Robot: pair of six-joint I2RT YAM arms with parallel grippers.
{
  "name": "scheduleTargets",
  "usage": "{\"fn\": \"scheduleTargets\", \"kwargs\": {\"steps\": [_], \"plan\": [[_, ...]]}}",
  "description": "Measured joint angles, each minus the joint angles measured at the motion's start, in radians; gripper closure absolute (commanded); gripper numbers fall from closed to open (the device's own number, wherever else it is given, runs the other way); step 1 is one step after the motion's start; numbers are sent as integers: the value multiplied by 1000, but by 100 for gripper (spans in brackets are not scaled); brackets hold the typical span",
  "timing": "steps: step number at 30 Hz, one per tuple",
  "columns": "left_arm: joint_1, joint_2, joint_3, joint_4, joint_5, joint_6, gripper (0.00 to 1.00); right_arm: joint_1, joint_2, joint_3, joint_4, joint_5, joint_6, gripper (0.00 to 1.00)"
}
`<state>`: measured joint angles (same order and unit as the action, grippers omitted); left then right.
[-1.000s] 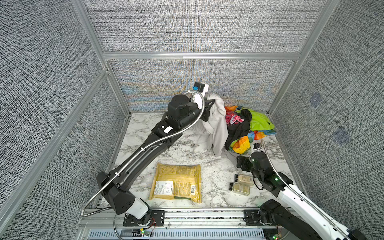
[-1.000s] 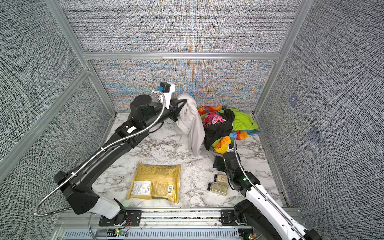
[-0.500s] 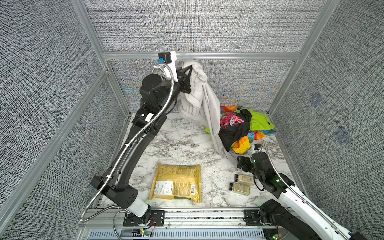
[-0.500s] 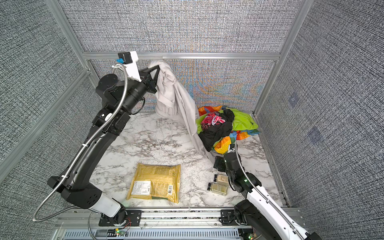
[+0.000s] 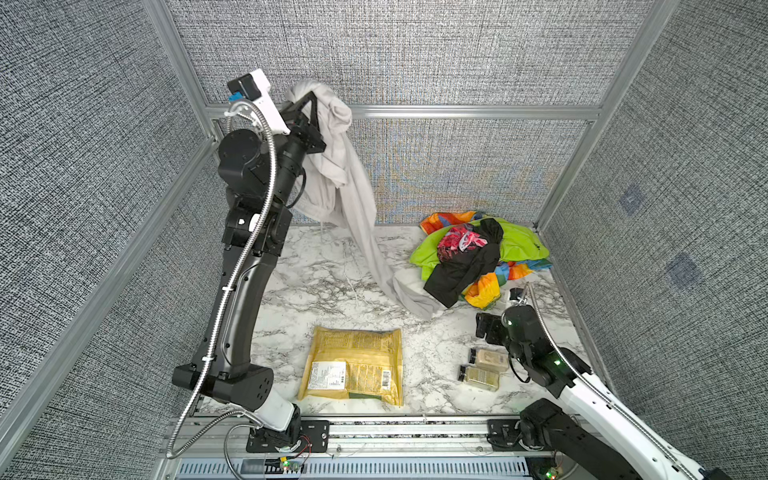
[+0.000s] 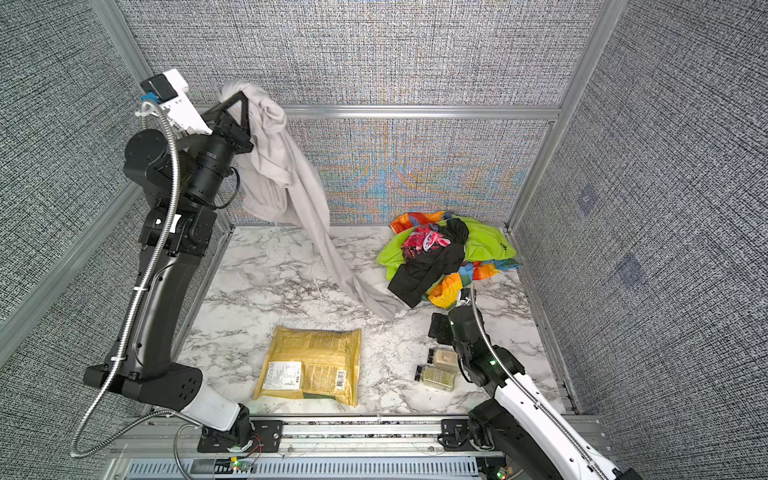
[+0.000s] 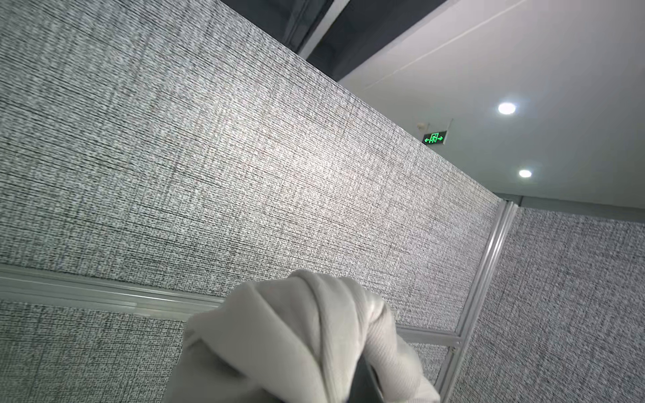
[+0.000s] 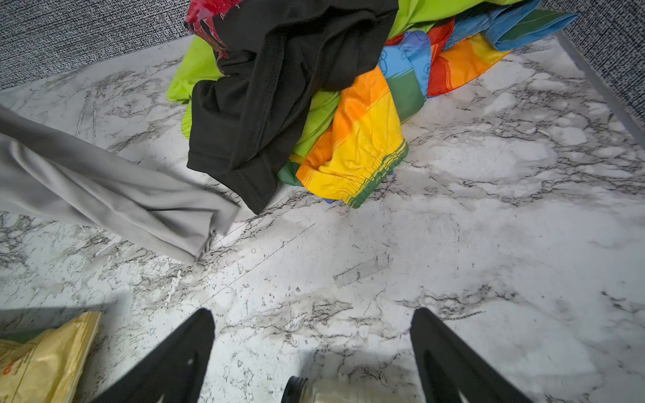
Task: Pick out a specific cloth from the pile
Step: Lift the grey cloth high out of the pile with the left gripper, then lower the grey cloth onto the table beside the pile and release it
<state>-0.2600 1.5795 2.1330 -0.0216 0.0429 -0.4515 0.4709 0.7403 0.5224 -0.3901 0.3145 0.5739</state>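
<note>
Right wrist: several cloths [image 8: 104,195] (one pile [image 8: 265,101], and the light grey cloth's lower end).

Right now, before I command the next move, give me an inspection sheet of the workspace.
Surface: marble-pattern tabletop, no spills seen.
Job's things: light grey cloth held high, its lower end reaching down to the tabletop beside the pile of black, lime green, rainbow and red-pink clothes.
Clutter: yellow package; two small jars lying by the right arm.
Grippers: left gripper shut on the light grey cloth; right gripper open, empty, low over the tabletop.
Cables: metal conduit along the left arm, another along the right arm; no snag seen.
Surroundings: grey woven walls on an aluminium frame.
</note>
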Motion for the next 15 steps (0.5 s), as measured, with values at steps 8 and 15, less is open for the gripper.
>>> {"fn": "scheduleTargets", "kwargs": {"steps": [8,15], "plan": [[120,11,25,8,63,-80,94,0,-26,-2,37,-145,-53,7],[227,77,132,7,142,-156,94,15,-65,-5,93,-261,-55,7]]}}
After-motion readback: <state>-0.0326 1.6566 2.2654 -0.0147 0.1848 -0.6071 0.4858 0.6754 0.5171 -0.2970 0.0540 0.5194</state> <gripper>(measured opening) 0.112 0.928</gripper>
